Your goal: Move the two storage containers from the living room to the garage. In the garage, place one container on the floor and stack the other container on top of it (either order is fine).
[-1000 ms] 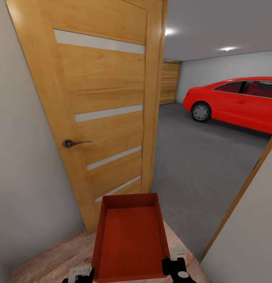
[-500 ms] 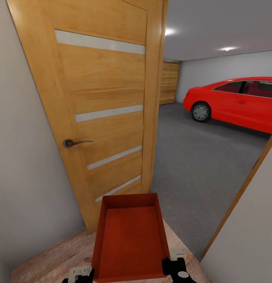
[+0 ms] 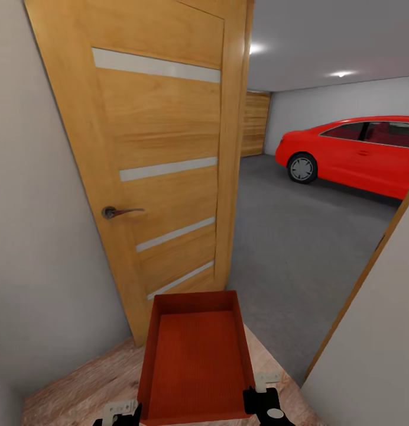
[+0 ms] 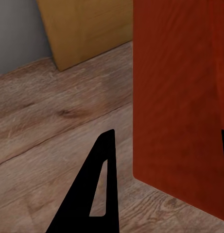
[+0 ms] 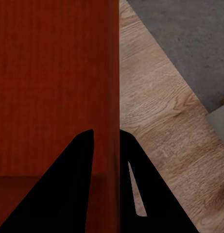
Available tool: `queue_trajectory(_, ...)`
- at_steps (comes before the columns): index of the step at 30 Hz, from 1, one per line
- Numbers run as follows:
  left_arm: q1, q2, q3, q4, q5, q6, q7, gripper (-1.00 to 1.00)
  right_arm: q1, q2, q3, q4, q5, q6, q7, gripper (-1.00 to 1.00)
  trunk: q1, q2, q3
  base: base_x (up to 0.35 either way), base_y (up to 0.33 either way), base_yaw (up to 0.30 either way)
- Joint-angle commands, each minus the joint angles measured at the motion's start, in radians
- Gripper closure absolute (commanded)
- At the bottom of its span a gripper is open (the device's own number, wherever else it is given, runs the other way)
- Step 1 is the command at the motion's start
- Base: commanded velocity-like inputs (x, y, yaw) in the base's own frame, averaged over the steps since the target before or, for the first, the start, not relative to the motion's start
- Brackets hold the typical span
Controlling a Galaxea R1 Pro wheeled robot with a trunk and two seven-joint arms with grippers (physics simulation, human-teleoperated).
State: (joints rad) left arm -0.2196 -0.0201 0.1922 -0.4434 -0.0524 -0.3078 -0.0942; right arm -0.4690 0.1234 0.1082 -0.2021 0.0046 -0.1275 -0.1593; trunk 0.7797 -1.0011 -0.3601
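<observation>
One red-orange storage container (image 3: 195,355) sat at six o'clock before us, at the garage doorway. Our right pincer (image 5: 107,145) pinched its thin wall; the left pincer's (image 4: 163,160) closure we couldn't tell. It looked light, stiff, slippery-walled.

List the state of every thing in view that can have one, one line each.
storage container: open-top, empty, carried level between both grippers, above the wood planks.
right gripper: shut on the container's side wall, one finger on each face.
left gripper: straddles the opposite wall; grip unclear.
door: swung open to our side, over the wood planks.
door handle: level, unpressed.
red car: parked on the grey floor.
</observation>
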Motion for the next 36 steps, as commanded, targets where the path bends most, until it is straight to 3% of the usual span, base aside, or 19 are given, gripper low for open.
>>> queue_trajectory(1, 0.0, 0.013, 0.018, 0.002, 0.0, -0.001, 0.001, 1.0, -0.002, -0.001, -0.047, -0.005, 0.002, -0.003, -0.009, 1.0, 0.0, -0.001, -0.001, -0.028, 0.016, 0.0)
queue_trajectory(36, 0.0, 0.013, 0.018, 0.002, 0.0, -0.001, 0.001, 1.0, -0.002, -0.001, -0.047, -0.005, 0.002, -0.003, -0.009, 1.0, 0.0, -0.001, -0.001, 0.048, 0.031, -0.009)
